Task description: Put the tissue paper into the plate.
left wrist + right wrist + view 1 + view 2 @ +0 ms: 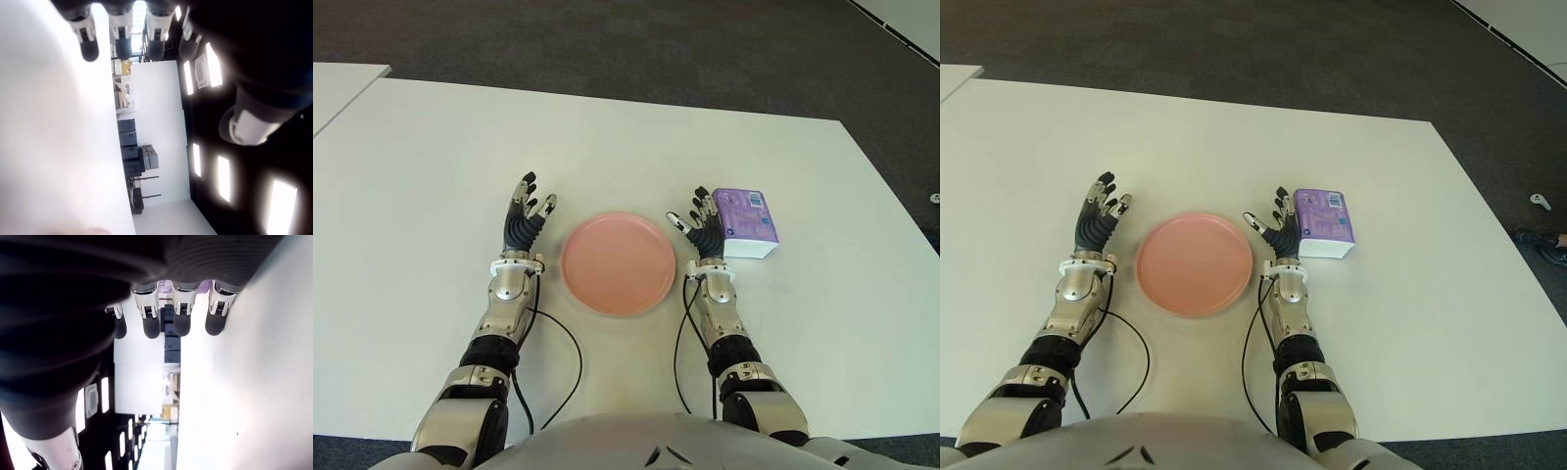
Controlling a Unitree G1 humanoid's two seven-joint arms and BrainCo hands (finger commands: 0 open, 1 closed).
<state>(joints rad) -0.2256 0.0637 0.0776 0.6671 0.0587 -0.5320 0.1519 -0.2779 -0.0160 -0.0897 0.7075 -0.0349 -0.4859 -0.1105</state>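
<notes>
Overhead, from the left eye view, a purple and white soft-wrapped pack of tissue paper is seen lying flat on the white rectangular table, just beside the right hand on its outer side; whether the 2 touch cannot be told. The fingers of that hand are spread and nothing is held. A round, shallow pink plate lies empty between the 2 hands, and the left hand shows beside the plate on its left, fingers likewise spread and empty.

From the right eye view the same layout is confirmed, with the pack well apart from the plate only by the width of the right hand.

By the left wrist view, 4 extended fingertips are shown with nothing between them.

By the right wrist view, the fingertips are again seen straight and empty, a trace of purple showing just behind them.

The pack is judged light, soft and compressible, its film wrap probably somewhat slippery. A hold across the 2 long sides, thumb opposed to fingers near the middle, is judged most secure; a hard squeeze would merely dent it.
</notes>
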